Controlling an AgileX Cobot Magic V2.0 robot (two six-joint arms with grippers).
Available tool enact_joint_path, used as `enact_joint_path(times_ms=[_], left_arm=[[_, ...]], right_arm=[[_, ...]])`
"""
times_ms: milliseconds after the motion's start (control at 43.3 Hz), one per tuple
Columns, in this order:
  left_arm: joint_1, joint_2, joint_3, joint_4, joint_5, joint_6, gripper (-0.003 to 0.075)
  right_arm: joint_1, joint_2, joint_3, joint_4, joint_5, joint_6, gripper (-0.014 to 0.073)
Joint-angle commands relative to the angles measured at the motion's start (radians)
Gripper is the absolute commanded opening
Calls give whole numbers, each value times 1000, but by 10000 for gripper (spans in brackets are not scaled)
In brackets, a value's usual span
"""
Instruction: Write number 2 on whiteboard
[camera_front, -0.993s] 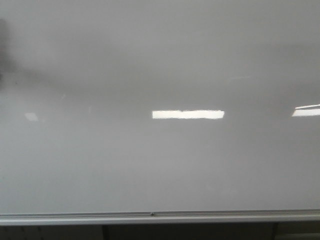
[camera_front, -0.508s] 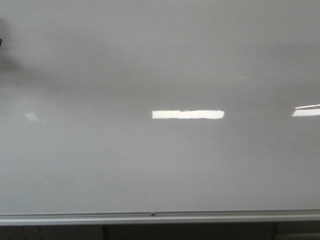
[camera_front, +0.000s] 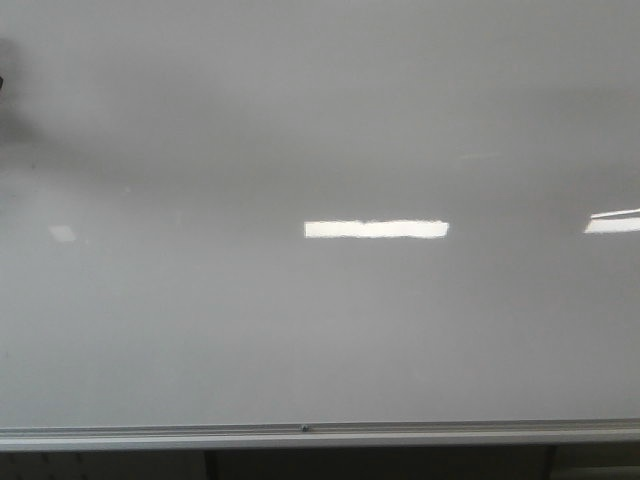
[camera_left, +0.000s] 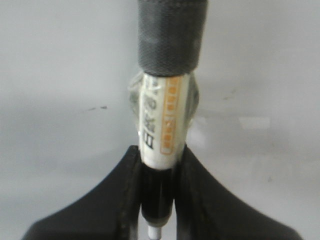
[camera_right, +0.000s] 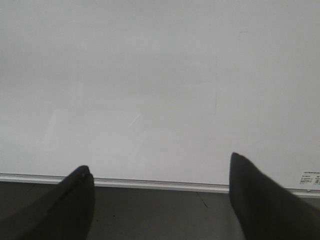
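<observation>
Filling nearly all of the front view, the whiteboard (camera_front: 320, 130) stands before me, glossy grey-white, with its silver rail (camera_front: 320, 436) running along the bottom edge and a dark strip below that. Bright rectangular reflections sit on its surface, one near the middle (camera_front: 376, 229) and a slanted one at the right edge (camera_front: 612, 222). I can find no number 2 on the board in any view; the surface I can see carries no drawn digit, only a few faint specks in my left wrist view. At the far left edge of the front view a dark blurred shape (camera_front: 3, 85) intrudes, too little of it showing for me to say what it is. My left claw (camera_left: 159, 200) is clamped on a marker (camera_left: 165, 120), its two black fingers (camera_left: 125, 200) pressed against either side of the white labelled barrel, with the marker's dark textured sleeve (camera_left: 172, 35) at the end away from the fingers, towards the camera and off the board. My right claw (camera_right: 160, 200) holds nothing, its fingers (camera_right: 75, 200) spread wide apart, facing the board's lower part and rail (camera_right: 160, 184), where a small label (camera_right: 310, 178) sits at the board's corner.
</observation>
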Motion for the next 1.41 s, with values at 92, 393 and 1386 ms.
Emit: enact_joint_path(times_ms=[92,393,1386], left_arm=[[-14,-131,-74,-4,155,-3,62],[-199,-241,-266,-4,674,137,62],[-913,-409,-172,-11,963,368,62]], right_arm=[[0,7,-35,-3,-59,-9,578],[0,7,-35,-3,-59,-9,578],[80,7,-87,143,5,-290,510]])
